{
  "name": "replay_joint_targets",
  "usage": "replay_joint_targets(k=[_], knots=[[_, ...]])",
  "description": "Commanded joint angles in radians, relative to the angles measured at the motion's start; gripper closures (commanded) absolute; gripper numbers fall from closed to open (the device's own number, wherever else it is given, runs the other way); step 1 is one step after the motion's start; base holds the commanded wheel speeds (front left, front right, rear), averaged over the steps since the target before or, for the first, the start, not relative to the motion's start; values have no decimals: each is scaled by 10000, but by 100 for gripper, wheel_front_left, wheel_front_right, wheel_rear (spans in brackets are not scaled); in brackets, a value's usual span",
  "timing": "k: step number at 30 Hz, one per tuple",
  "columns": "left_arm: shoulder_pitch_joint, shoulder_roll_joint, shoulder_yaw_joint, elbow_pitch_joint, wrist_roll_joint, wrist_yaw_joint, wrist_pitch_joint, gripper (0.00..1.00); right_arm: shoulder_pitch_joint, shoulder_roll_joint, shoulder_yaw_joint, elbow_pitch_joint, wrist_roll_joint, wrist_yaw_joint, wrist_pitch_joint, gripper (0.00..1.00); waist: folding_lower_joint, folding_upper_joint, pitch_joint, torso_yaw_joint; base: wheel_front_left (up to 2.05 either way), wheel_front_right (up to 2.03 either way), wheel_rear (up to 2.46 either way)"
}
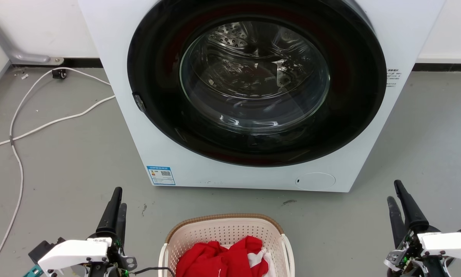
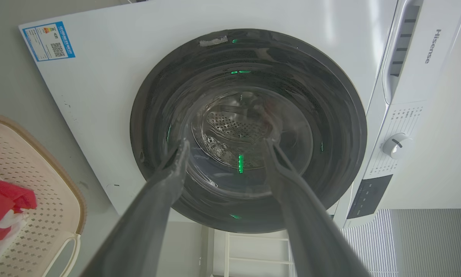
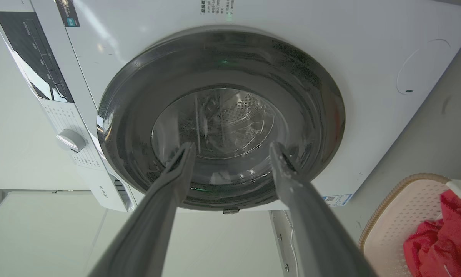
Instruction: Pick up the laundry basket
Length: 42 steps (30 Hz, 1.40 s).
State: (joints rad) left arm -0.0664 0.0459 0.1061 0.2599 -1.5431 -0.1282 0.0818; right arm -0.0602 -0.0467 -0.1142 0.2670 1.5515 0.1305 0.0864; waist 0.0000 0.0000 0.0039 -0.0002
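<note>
Laundry basket (image 1: 222, 231), cream and perforated with a brown woven-look rim, standing upright on the grey floor (image 1: 80, 161) at near centre, close in front of the washing machine (image 1: 253, 175) but apart from it. Loaded with a crumpled red garment (image 1: 222, 257) and a little white cloth. White side handles (image 1: 288, 250) raised at the left and right ends.

Left gripper (image 1: 120, 197) near left and right gripper (image 1: 394, 191) near right, flanking the basket, well clear of it, fingers pointing far toward the machine's closed glass door (image 1: 253, 77). In each wrist view, left (image 2: 226, 143) and right (image 3: 232, 146), fingers spread with a wide gap, holding nothing.

Handling, as judged: light, with only a few soft clothes inside; walls stiff enough to keep their shape, though thin perforated plastic likely to flex if squeezed; smooth surface possibly slippery. Best taken by the two side handles, one per gripper, and lifted level to keep the load from sliding. Loose white cable (image 1: 42, 127) on the floor at far left, out of the way.
</note>
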Motion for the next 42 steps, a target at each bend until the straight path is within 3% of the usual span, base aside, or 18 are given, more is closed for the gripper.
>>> replay_joint_targets(k=[1, 18, 42], knots=[[-179, 29, -4, -333, 429, 71, -121, 0, -132, -22, -13, -339, -554, 2, -145, 0, 0, 0, 5, -1, 0, 0, 0], [20, 35, -616, -1132, 3898, 815, -879, 0, 284, -28, 320, -1311, -4860, 2, -908, 0, 0, 0, 32, -7, 0, 0, 0], [194, 42, -1095, -1776, 7130, 1296, -1706, 0, 621, -36, 464, -2133, -8426, 3, -1742, 0, 0, 0, 89, -7, 0, 0, 0]])
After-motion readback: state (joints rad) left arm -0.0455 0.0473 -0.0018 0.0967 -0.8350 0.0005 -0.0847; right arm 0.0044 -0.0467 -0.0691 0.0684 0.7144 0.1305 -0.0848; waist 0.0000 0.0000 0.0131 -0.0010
